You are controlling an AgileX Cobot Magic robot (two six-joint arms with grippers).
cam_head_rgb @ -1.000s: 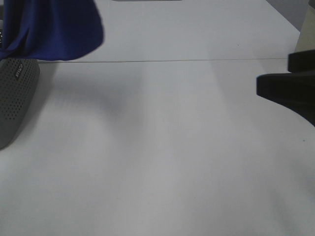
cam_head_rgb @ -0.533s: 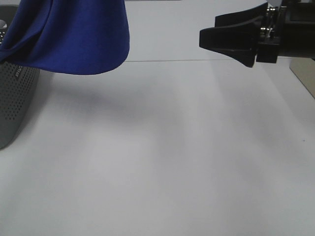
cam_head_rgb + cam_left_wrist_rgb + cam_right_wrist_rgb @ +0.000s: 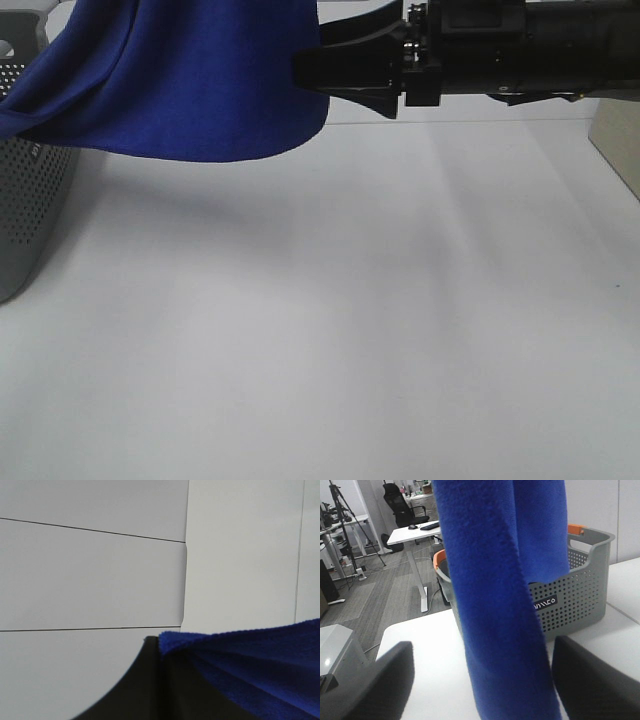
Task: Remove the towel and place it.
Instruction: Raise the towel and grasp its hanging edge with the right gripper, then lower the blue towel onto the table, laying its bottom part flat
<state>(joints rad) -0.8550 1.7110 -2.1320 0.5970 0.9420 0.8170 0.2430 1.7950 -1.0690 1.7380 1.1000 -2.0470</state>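
Left fingers [image 3: 150, 652]: you've got these clamped tight on an edge of the towel [image 3: 250, 672]. The cloth bunches into folds right where they pinch it.
Right fingers [image 3: 595, 680]: spread wide, one on each side of the hanging cloth, and gripping nothing. Can't tell if either one brushes it.
Right arm: comes in from the right along the top of the high view, and your right fingers [image 3: 340, 75] reach the towel's right edge.
Towel [image 3: 180, 80]: up in the air, a big deep-blue sheet, with its bottom edge hanging clear of the counter [image 3: 350, 300] and a soft shadow under it.
Basket [image 3: 25, 200]: grey and perforated, sitting at the far left of the counter, with orange bits on the rim. The towel's left end trails across its top, no idea if it's touching.
Counter: white, with a thin seam running across the back.
Behind it all: the right wrist view shows a desk [image 3: 415, 530] and an office chair [image 3: 402, 502] across the room.
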